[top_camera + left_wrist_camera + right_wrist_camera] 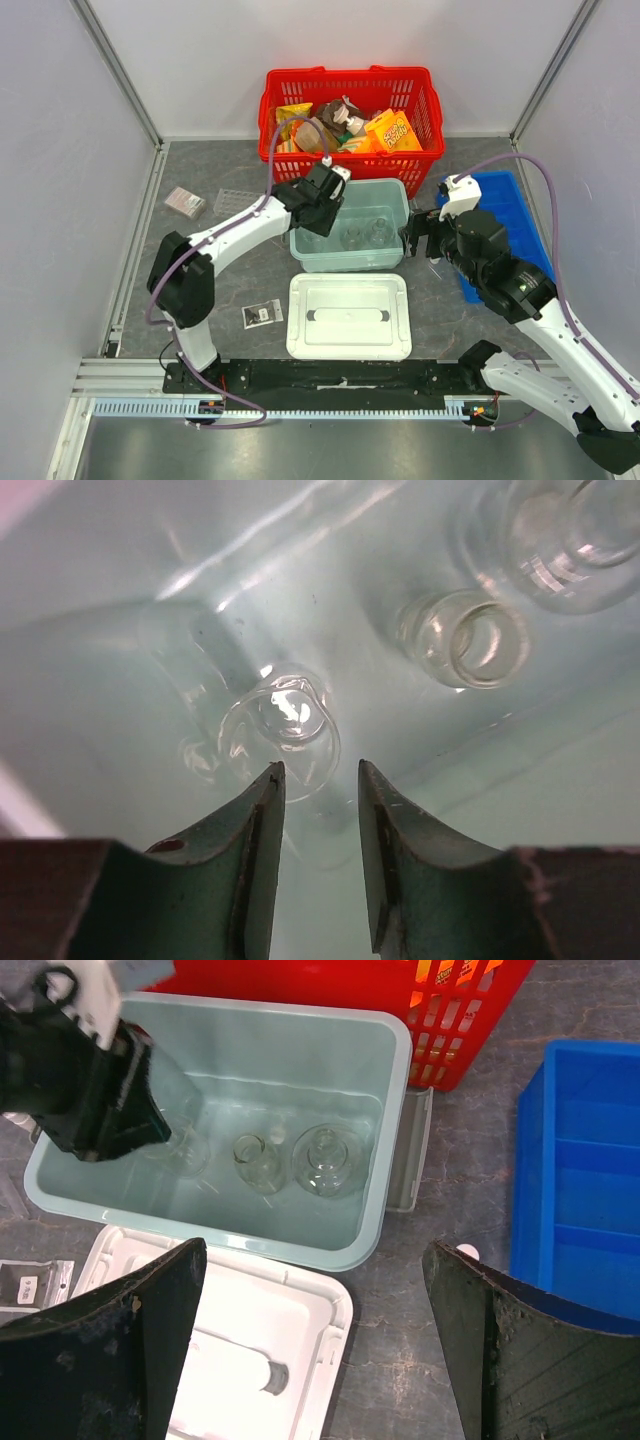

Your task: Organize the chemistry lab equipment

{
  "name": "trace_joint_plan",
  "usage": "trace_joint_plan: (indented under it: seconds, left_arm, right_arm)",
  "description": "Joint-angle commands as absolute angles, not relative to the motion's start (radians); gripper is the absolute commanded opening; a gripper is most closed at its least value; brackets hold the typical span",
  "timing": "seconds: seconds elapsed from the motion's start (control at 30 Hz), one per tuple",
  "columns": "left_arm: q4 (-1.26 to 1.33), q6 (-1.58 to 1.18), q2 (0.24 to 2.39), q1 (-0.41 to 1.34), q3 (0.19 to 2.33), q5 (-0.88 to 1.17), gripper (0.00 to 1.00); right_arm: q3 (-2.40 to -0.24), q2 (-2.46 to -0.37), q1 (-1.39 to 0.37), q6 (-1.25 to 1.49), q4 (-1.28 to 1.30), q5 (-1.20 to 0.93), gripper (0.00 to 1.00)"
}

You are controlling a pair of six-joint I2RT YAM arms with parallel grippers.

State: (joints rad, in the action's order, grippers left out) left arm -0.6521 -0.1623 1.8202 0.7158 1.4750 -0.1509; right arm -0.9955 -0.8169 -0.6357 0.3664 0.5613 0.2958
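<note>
Left wrist view: my left gripper [320, 770] is released, fingers parted, nothing between them; a clear flask [285, 720] sits just beyond the tips on the floor of the pale green tub [100, 570], upright or tipped I cannot tell; two more flasks [475, 645] sit further along the same floor, apart from the first; my right gripper [315, 1250] is spread wide and holds nothing, hovering above the tub's near right side; white lid [250, 1330] lies flat on the table [440, 300] just in front of the tub; blue tray [590, 1160] to the right; red basket [350, 85] behind the tub; multi-well plate [237, 198] lies left of the tub; dark-insert packet [262, 315] lies just left of the lid.
</note>
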Motion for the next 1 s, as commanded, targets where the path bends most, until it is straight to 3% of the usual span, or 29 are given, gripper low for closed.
trace_joint_plan:
  seconds: [0.0, 0.27, 0.33, 0.5, 0.6, 0.8, 0.97]
  left_arm:
    - [-0.652, -0.184, 1.671, 0.726, 1.568, -0.138, 0.43]
    - [-0.681, -0.229, 1.462, 0.719, 1.528, -0.216, 0.56]
    - [-0.692, -0.242, 1.413, 0.721, 1.499, -0.244, 0.67]
    - [-0.703, -0.275, 1.263, 0.715, 1.379, -0.348, 0.77]
    - [-0.683, -0.272, 1.169, 0.712, 1.271, -0.411, 0.79]
    - [-0.533, -0.186, 0.942, 0.712, 1.059, -0.37, 0.78]
    - [-0.411, -0.095, 0.801, 0.712, 0.934, -0.347, 0.78]
  right_arm:
    - [-0.985, -0.811, -0.638, 0.371, 0.551, 0.288, 0.96]
    - [-0.974, -0.819, -0.638, 0.385, 0.575, 0.261, 0.96]
    - [-0.96, -0.819, -0.638, 0.388, 0.578, 0.25, 0.96]
    - [-0.94, -0.821, -0.64, 0.41, 0.586, 0.244, 0.96]
    - [-0.933, -0.83, -0.638, 0.426, 0.595, 0.268, 0.96]
    - [-0.936, -0.957, -0.634, 0.485, 0.695, 0.529, 0.93]
    - [-0.959, -1.018, -0.574, 0.486, 0.686, 0.541, 0.77]
